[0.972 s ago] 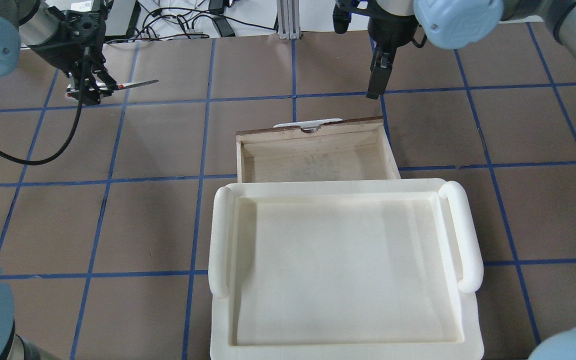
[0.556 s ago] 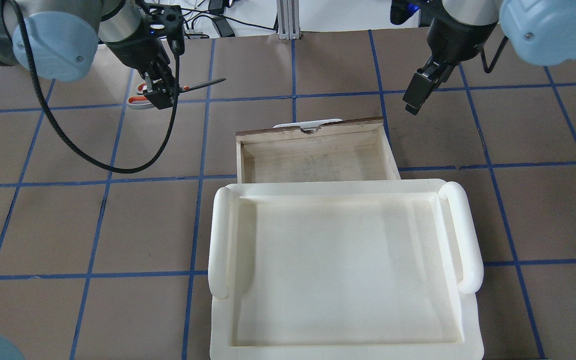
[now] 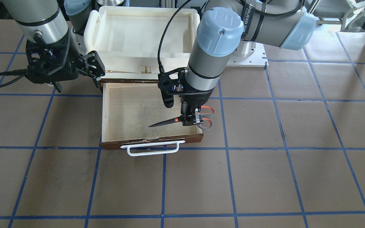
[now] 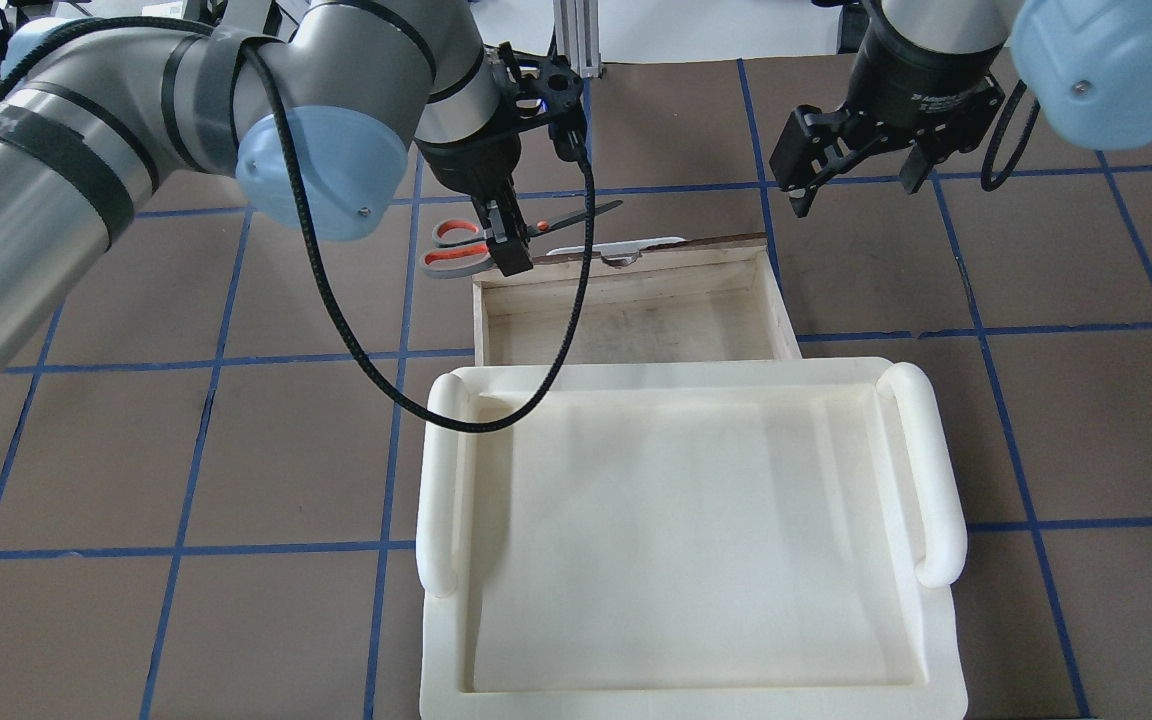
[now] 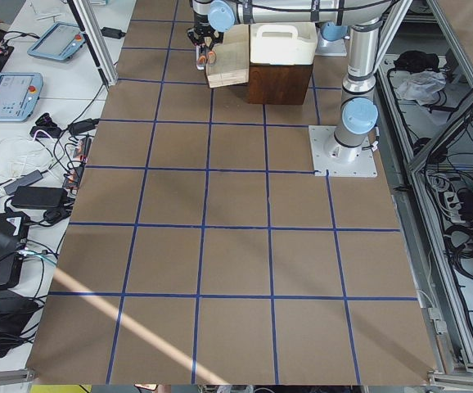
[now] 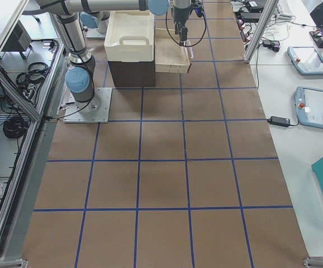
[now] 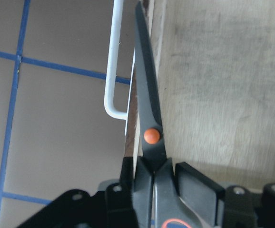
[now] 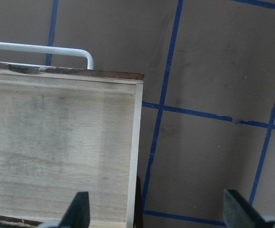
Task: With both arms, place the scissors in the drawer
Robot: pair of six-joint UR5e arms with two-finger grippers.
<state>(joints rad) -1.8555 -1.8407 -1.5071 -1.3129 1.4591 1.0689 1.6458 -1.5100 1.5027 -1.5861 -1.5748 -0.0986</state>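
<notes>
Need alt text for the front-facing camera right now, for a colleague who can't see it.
The left gripper holds the scissors flat over the open drawer, blades pointing across its pale interior, handles past its side wall. The right gripper hovers open by the drawer's rear corner.

From the left wrist, the scissors [image 7: 149, 118] lose their handles below the edge; from above, the tray [image 4: 926, 470] hides the rear of the drawer [image 4: 636, 325].

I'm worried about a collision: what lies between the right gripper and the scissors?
Between the right gripper and the scissors lies only the drawer, its bare pale floor and one side wall; the exterior front-facing view shows it.
</notes>
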